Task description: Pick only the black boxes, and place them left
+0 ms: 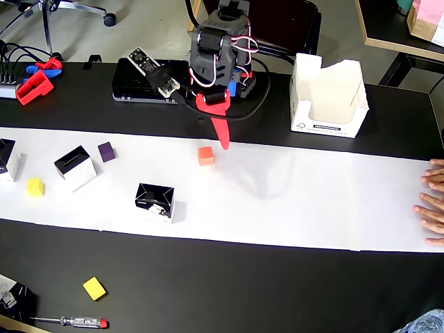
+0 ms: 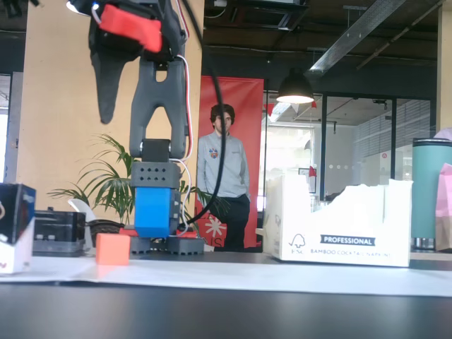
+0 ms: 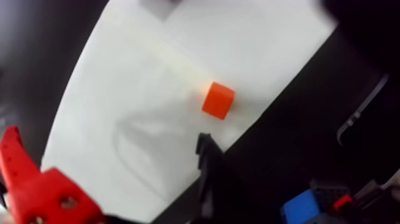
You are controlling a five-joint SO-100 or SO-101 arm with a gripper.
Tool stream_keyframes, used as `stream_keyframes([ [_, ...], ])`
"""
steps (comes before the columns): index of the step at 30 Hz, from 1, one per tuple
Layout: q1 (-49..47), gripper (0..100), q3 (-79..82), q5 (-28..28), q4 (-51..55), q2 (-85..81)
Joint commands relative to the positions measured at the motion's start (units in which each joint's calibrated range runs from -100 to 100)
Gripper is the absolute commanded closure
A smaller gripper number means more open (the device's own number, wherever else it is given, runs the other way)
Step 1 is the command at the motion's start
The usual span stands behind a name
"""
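Operator: Report the arm position and the state of the jaws.

Technician: In the overhead view the arm stands at upper centre of the frame on the black table (image 1: pixel 208 284). The gripper (image 1: pixel 223 142) hangs over the upper edge of the white paper strip (image 1: pixel 312 194). The jaws stand wide apart and hold nothing. In the wrist view the red finger (image 3: pixel 36 190) sits at lower left and the black finger (image 3: pixel 208 173) at lower centre, with clear paper between them.

Operator: Where are the black boxes?

Technician: All in the left half of the overhead frame, three on the strip and one off it at the lower-left corner. One black box (image 1: pixel 155 202) lies left of centre, low on the strip. A second (image 1: pixel 75 166) lies further left. A third (image 1: pixel 7 159) is cut by the left edge. All are well apart from the gripper.

Operator: What lies nearest the gripper?

Technician: The orange cube (image 1: pixel 205 155), just left of the red fingertip and not touching it. A purple cube (image 1: pixel 106 151) sits beside the second box. A yellow cube (image 1: pixel 35 186) lies at far left. A white carton (image 1: pixel 326 97) stands at upper right.
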Motion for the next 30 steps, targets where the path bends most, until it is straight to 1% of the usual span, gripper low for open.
stream_keyframes([
  [1,3.1,43,-9.1,-3.4,-1.0,2.8],
  [4,4.4,43,-11.2,-4.7,-2.4,6.8],
  [10,6.4,43,-14.1,-5.0,-7.5,13.3],
  [14,7.5,43,-17.3,-7.1,-11.4,17.6],
  [25,7.5,43,-34.8,-11.0,-11.7,31.9],
  [30,6.9,43,-44.4,-11.4,-11.7,39.3],
])
